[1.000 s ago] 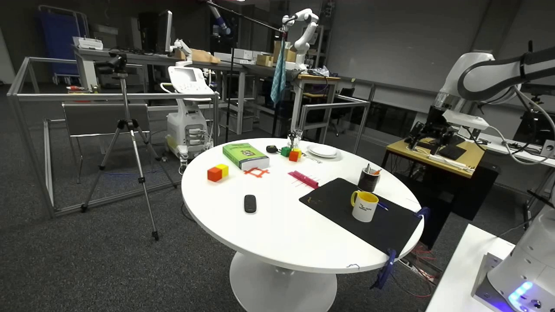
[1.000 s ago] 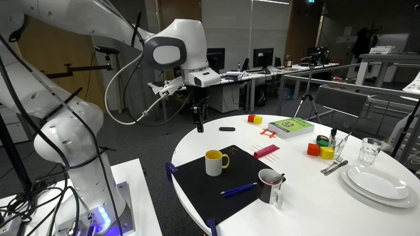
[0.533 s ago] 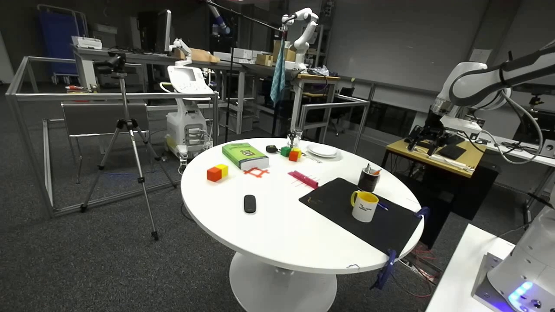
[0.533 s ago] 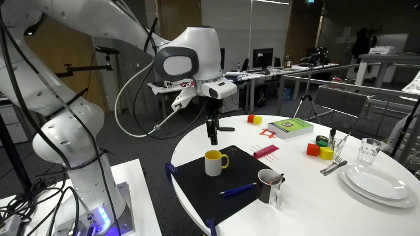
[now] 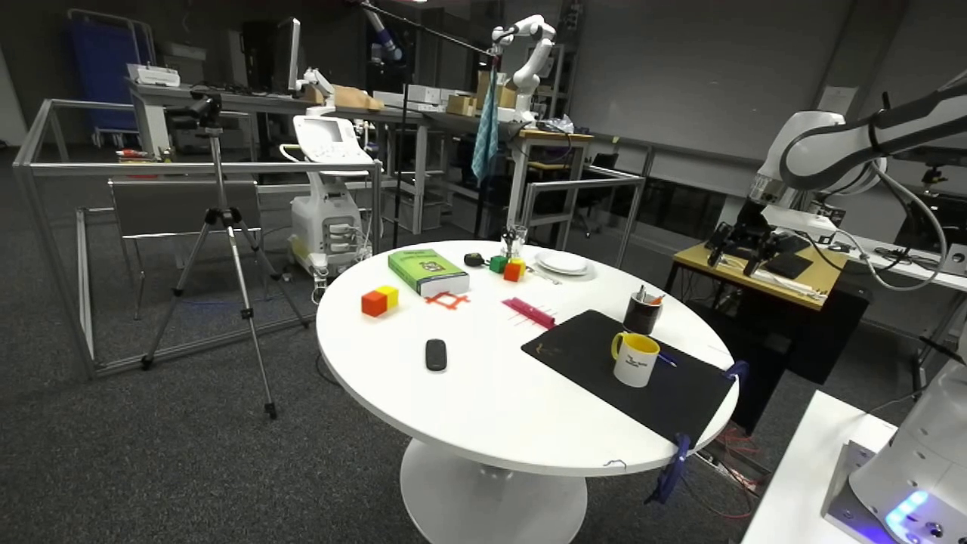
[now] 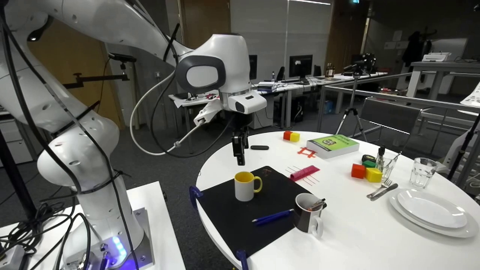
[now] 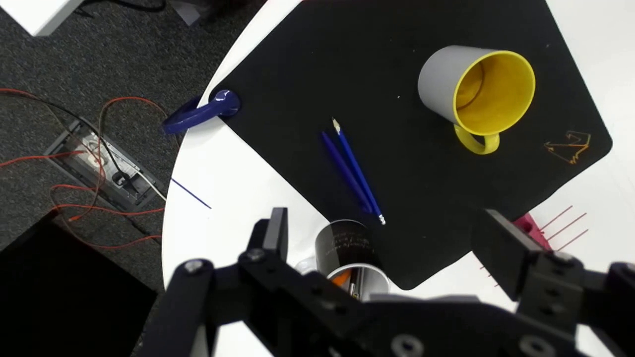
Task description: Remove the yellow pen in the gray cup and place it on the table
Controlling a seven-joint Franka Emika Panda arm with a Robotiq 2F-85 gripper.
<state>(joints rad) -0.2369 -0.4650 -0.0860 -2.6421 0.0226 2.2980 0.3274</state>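
A dark grey-black mug with a white inside and handle stands upright at the mat's edge in both exterior views and the wrist view. It holds metallic pens and an orange item; no clearly yellow pen shows, and part of its mouth is hidden by my gripper in the wrist view. The round white table carries a black mat. My gripper is open and empty, raised above the table; it also shows in an exterior view and the wrist view.
A white mug with yellow inside stands on the mat, near two blue pens. Blue clamps grip the table edge. A pink holder, green book, blocks, glasses and plates stand beyond.
My arm has moved down and over toward the table and mat, then shifted back slightly. The mugs and other objects have not moved.
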